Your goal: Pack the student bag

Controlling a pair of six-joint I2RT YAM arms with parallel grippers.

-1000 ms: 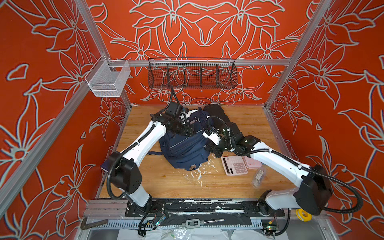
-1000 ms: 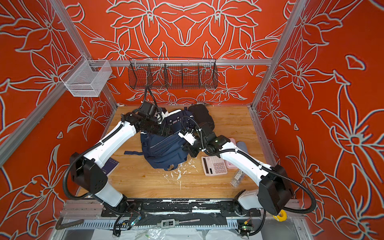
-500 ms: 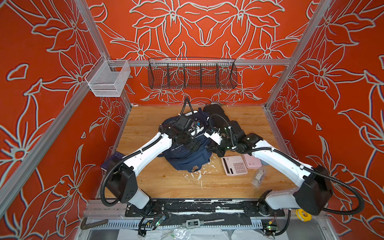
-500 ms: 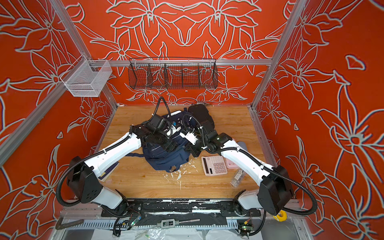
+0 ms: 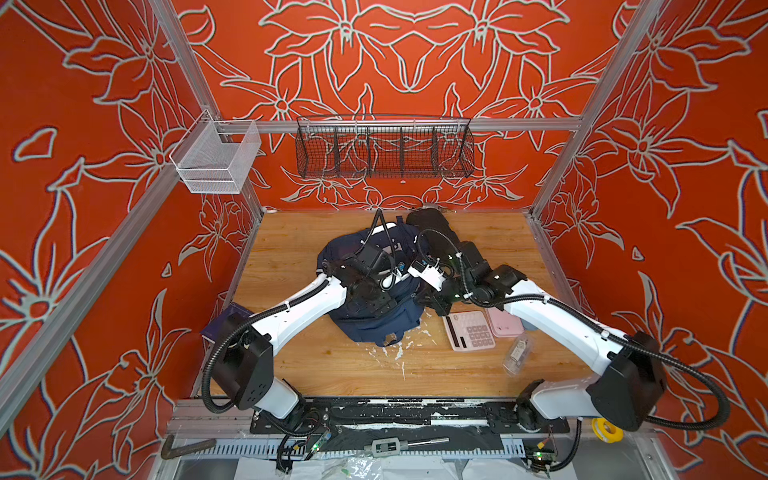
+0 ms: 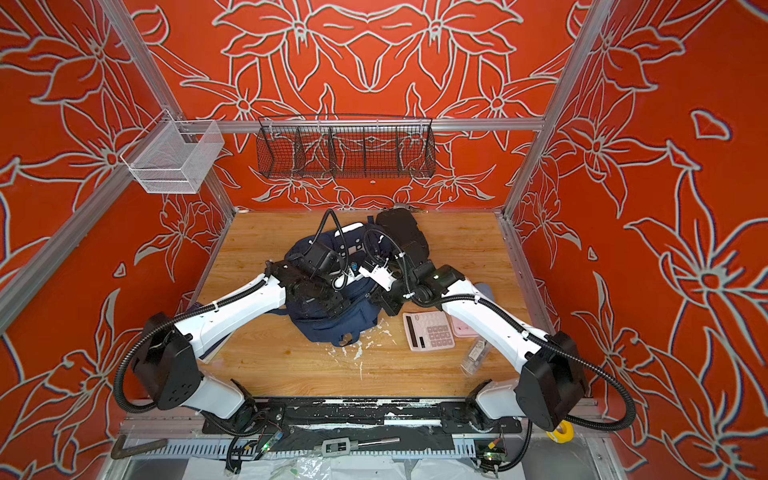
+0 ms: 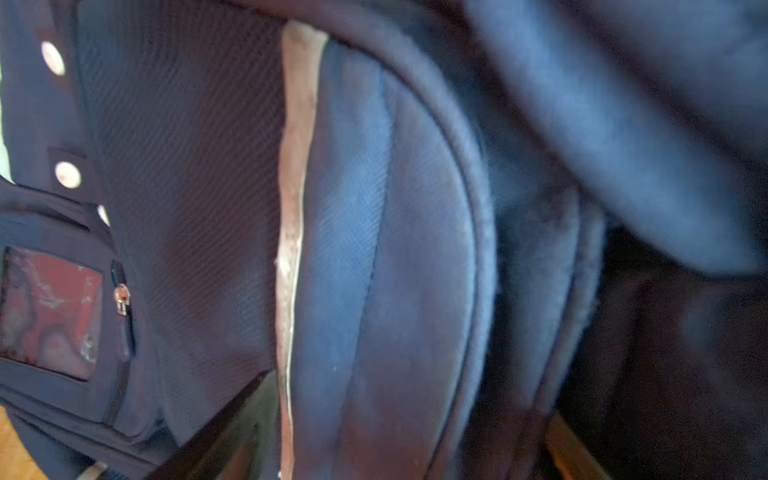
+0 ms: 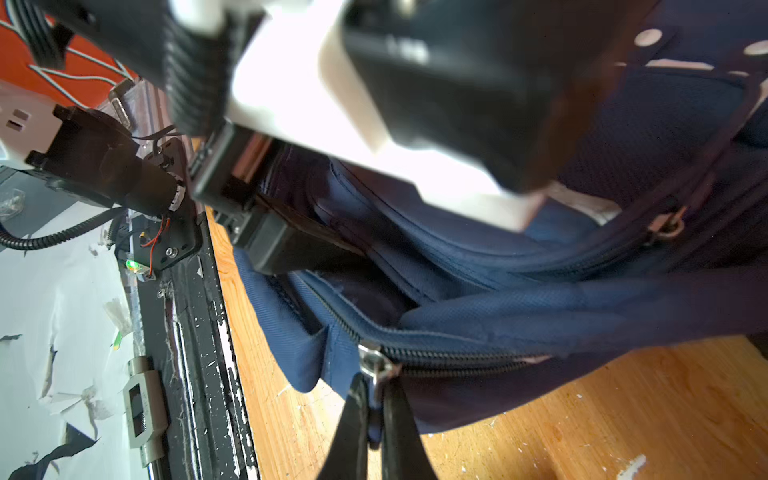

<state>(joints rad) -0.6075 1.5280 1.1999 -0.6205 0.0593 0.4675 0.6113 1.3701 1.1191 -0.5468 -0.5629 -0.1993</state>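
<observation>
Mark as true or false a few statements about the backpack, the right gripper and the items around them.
1. The right gripper is shut on a metal zip pull of the navy-blue fabric backpack. True.
2. The pink desk calculator is inside the backpack. False: it lies on the wooden table beside it.
3. The black oval hard case lies behind the backpack, toward the back wall. True.
4. The white mesh basket stands on the table. False: it hangs from a wall rail.

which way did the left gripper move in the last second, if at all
yes: the left gripper came forward, away from the black wire basket, and slightly right toward the pink calculator, now over the student bag.
</observation>
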